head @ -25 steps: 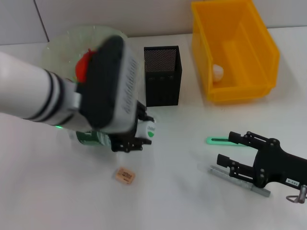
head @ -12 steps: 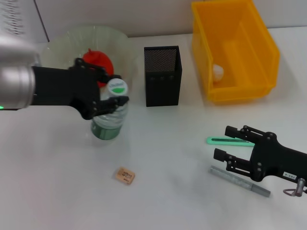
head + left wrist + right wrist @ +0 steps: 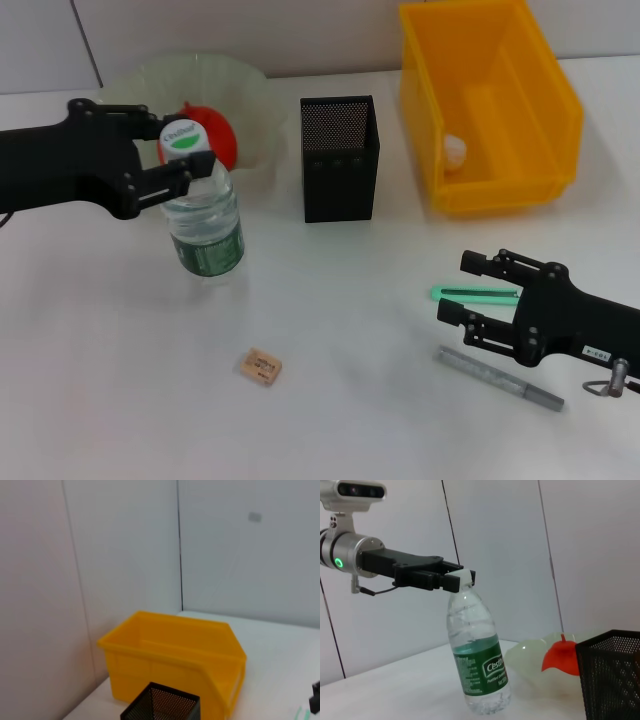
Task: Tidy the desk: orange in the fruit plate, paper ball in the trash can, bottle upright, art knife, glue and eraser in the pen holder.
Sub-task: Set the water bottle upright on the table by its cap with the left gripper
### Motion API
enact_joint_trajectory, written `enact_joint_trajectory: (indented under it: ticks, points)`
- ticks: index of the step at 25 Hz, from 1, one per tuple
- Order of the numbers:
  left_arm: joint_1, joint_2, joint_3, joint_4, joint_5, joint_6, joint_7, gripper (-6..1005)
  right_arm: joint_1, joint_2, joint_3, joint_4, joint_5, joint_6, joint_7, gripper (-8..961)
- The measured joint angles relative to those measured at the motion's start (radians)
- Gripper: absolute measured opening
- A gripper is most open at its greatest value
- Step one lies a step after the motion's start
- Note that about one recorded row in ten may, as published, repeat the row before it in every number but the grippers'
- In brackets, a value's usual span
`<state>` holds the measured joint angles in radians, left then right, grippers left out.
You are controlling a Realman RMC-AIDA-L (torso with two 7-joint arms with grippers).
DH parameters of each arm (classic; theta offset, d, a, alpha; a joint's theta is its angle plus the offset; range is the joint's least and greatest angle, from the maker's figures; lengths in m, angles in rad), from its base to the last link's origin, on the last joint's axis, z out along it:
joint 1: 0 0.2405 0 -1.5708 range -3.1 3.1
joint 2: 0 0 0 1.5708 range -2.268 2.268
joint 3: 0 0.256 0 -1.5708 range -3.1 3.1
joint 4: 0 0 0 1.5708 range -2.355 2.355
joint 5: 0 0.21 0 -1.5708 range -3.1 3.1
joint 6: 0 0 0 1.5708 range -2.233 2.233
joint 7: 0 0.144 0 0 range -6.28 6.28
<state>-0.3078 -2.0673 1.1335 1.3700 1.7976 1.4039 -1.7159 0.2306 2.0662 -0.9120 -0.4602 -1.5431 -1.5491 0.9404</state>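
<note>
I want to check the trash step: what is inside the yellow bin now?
The yellow bin holds one small white paper ball against its inner wall. The near front wall hides part of the floor.

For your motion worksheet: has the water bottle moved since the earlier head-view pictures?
Yes. The water bottle, gripped at its cap by the left gripper, went from lying down to upright, ending farther left of the black pen holder.

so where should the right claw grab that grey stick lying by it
Take the grey stick across the middle of its long thin body, coming straight down from above. It lies flat on the table, so only its narrow sides offer grip; turn the right claw so its fingers straddle the width. The green art knife lies apart from it, out of the way.
</note>
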Motion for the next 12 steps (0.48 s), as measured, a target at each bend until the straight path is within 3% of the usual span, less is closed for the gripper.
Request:
enact_joint_trajectory:
  ticks: [12]
  points:
    - [0.000, 0.000, -0.093, -0.195, -0.068, -0.052, 0.080, 429, 0.005, 0.000, 0.001, 0.000, 0.000, -0.003, 0.000, 708]
